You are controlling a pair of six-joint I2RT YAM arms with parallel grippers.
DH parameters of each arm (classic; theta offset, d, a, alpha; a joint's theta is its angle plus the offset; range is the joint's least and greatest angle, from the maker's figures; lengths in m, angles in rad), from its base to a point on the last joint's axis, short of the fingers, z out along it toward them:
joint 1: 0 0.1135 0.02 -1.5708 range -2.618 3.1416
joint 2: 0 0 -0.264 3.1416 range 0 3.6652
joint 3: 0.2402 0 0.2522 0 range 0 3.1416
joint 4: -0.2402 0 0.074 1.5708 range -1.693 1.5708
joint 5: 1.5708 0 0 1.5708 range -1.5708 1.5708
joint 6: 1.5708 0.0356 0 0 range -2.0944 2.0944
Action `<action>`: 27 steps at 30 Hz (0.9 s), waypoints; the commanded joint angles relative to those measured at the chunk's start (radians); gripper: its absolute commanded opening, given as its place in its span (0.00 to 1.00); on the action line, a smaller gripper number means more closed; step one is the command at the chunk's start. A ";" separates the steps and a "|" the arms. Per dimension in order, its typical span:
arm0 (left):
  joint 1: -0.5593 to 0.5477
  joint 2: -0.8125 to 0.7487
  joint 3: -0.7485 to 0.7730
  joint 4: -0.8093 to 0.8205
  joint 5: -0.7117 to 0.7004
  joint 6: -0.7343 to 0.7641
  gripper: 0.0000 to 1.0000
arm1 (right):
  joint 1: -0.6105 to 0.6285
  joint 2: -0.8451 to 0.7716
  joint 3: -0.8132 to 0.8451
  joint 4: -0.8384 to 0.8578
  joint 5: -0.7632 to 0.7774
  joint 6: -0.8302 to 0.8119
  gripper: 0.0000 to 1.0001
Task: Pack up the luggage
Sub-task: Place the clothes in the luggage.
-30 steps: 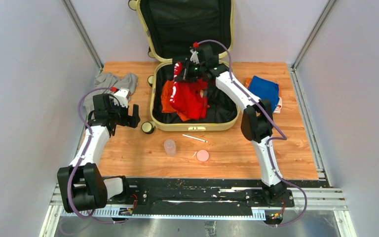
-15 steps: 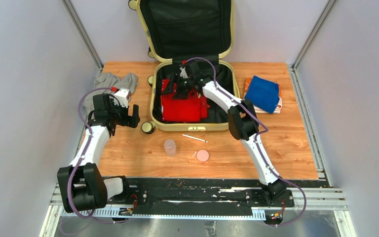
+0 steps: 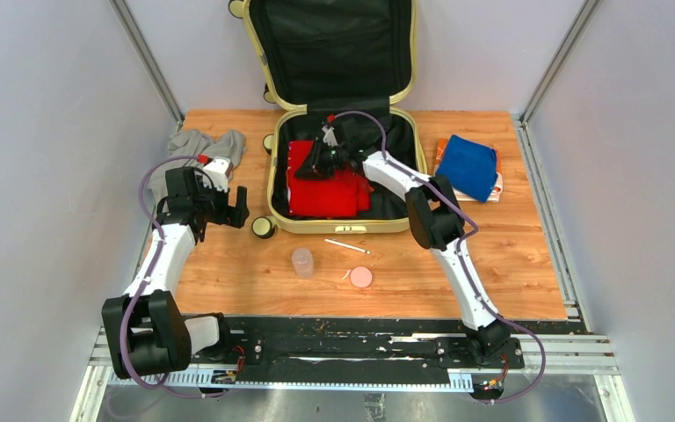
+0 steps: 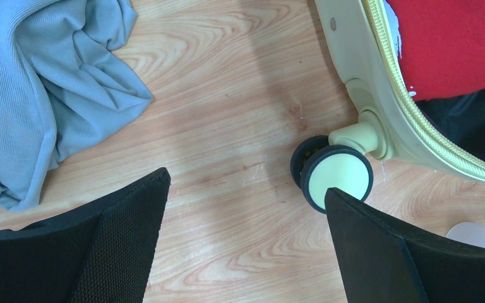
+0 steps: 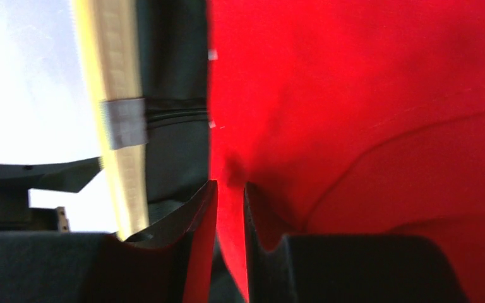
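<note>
Right gripper: jaws narrow, opening just above the red cloth, which is soft and limp. Around it, the suitcase: standing open at the middle of the table's far edge. Likely stiff, bulky and prone to roll; you should take it by the rim. Left gripper: wide, empty, near a wheel.
</note>
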 commanded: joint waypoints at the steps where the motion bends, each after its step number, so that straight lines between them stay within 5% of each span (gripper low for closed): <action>1: 0.006 -0.011 0.014 -0.016 -0.014 0.002 1.00 | -0.015 0.092 0.006 -0.030 -0.005 0.006 0.26; 5: 0.006 -0.008 0.014 -0.018 -0.023 0.007 1.00 | -0.018 0.057 0.084 -0.109 -0.013 -0.057 0.49; 12: 0.008 0.031 0.030 -0.029 -0.033 0.001 1.00 | -0.074 -0.282 0.006 -0.271 0.074 -0.244 1.00; 20: 0.017 0.073 0.038 -0.022 -0.024 -0.002 1.00 | -0.290 -0.708 -0.322 -0.539 0.558 -0.473 1.00; 27: 0.017 0.068 0.042 -0.023 -0.007 -0.005 1.00 | -0.487 -0.749 -0.516 -0.541 0.732 -0.529 1.00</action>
